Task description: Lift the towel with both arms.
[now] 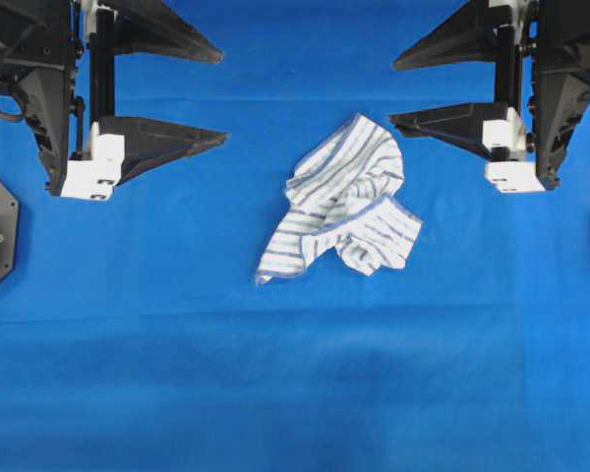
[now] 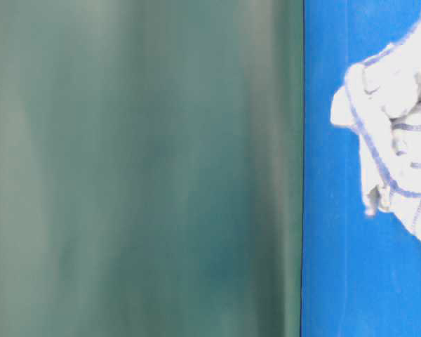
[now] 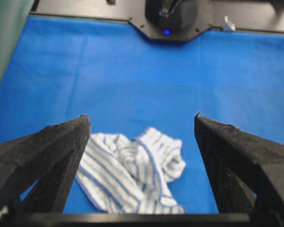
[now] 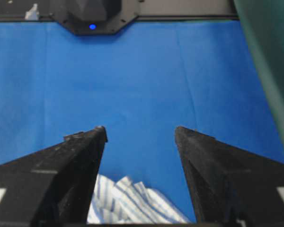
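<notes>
Right now your towel (image 1: 342,205) is lying crumpled on the blue tabletop (image 1: 295,374), between both arms and touching neither. Your left claw (image 1: 224,95) and right claw (image 1: 391,92) are both standing spread wide, apparently hovering above the cloth, gripping nothing.

Both arms hang apart — left hand (image 1: 221,95) and right hand (image 1: 393,91) spread wide, holding nothing.

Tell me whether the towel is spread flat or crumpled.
Crumpled: the towel lies bunched on the blue tablecloth, folds overlapping and stripes running several ways.
</notes>
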{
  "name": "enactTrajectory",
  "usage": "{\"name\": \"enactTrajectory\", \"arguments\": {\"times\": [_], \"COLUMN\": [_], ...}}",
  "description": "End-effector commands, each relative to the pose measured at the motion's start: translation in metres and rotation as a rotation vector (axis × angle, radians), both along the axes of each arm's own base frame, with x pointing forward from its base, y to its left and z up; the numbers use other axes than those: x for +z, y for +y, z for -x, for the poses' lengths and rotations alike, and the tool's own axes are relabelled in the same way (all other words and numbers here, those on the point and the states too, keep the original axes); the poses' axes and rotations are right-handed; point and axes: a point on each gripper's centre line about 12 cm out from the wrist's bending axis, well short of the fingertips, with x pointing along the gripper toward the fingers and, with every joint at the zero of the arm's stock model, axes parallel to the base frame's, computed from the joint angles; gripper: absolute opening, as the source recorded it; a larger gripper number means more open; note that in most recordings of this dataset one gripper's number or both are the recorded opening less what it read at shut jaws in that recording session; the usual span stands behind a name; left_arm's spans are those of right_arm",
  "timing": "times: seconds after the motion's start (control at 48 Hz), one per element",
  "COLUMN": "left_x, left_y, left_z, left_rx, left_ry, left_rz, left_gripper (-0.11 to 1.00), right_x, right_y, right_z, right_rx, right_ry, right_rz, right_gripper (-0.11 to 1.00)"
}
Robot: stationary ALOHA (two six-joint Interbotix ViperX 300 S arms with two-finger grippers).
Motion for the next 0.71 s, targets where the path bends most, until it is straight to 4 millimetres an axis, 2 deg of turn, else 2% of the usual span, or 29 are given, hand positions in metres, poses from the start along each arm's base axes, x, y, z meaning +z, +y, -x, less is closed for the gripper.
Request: {"name": "enactTrajectory", "arguments": {"times": [0.0, 0.146, 0.438, 0.688], "left_x": [0.002, -0.023, -0.102, -0.16], "left_y": [-0.001, -0.001, -0.007, -0.009], "left_z": [0.0, -0.009, -0.039, -0.058], "left_rx": [-0.004, -0.003, -0.025, -0.03], "left_ry": [-0.011, 0.027, 0.082, 0.151], "left_rz": [0.002, 0.008, 0.013, 0.016], "left_gripper": [0.9, 0.9, 0.9, 0.9], "right_x": [0.004, -0.02, -0.087, -0.147], "right_y": [0.001, 0.002, 0.013, 0.018], "right_z": [0.002, 0.003, 0.005, 0.005], "right_rx": [0.0, 0.004, 0.012, 0.008], "right_ry": [-0.012, 0.04, 0.114, 0.193], "right_rz": [0.001, -0.014, -0.083, -0.129], "right_gripper": [0.64, 0.64, 0.64, 0.64]}}
